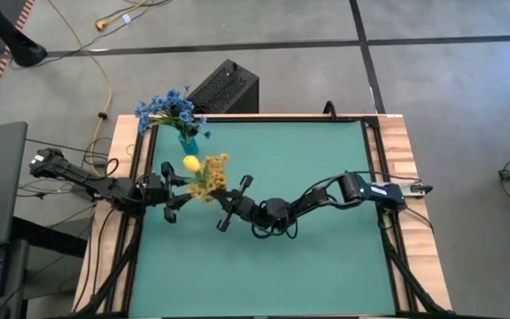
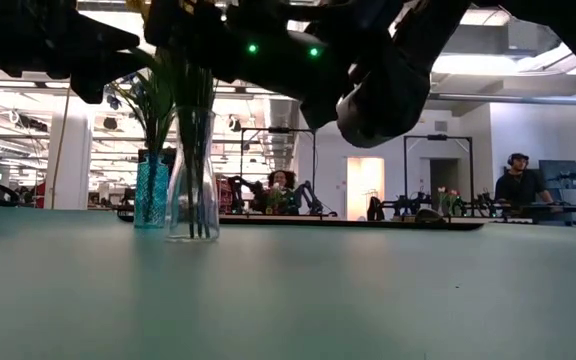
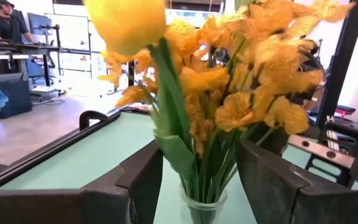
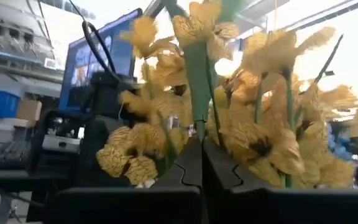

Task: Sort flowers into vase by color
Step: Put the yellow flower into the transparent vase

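The right claw (image 1: 229, 206) is pinching a green stalk (image 4: 197, 87) among the yellow flowers (image 1: 209, 175), probably to settle it into the clear vase (image 2: 192, 175). The left claw (image 1: 168, 193) is standing open with its fingers (image 3: 135, 180) on both sides of the flower stems above the vase's rim, not clenching them, probably to guard them against tipping. The blue flowers (image 1: 168, 108) are already sitting apart in the teal vase (image 2: 151, 190) near the far edge of the green surface (image 1: 326, 248), and people are working at desks in the bright room behind.
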You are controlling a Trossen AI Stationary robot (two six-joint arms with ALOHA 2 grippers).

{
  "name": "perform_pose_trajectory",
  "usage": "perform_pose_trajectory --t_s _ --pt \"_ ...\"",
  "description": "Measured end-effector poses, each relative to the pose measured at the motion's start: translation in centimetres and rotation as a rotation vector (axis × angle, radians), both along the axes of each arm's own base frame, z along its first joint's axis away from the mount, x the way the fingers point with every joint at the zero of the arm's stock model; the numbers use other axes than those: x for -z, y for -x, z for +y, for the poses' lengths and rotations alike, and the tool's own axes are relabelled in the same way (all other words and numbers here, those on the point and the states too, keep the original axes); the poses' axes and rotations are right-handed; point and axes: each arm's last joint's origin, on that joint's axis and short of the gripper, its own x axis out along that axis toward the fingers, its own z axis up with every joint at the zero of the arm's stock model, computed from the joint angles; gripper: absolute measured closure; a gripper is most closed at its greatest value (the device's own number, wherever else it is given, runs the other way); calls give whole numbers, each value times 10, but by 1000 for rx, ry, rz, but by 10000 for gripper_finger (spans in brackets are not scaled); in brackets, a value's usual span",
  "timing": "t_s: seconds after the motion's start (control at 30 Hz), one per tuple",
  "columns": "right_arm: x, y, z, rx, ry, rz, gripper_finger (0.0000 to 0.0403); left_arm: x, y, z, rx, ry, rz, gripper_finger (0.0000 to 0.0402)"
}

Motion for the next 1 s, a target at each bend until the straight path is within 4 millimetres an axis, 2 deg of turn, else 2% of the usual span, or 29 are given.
perform_pose_trajectory --t_s 0.2,0.4,0.77,1.0 --pt "0 1 6 27 7 15 361 0 0 0 0 0 0 212" --pt "2 4 9 154 -60 44 341 0 0 0 -1 0 1 212" --pt "2 9 27 218 28 113 336 0 0 0 -1 8 -1 212" --pt "2 9 24 255 5 124 336 0 0 0 -2 9 -1 212"
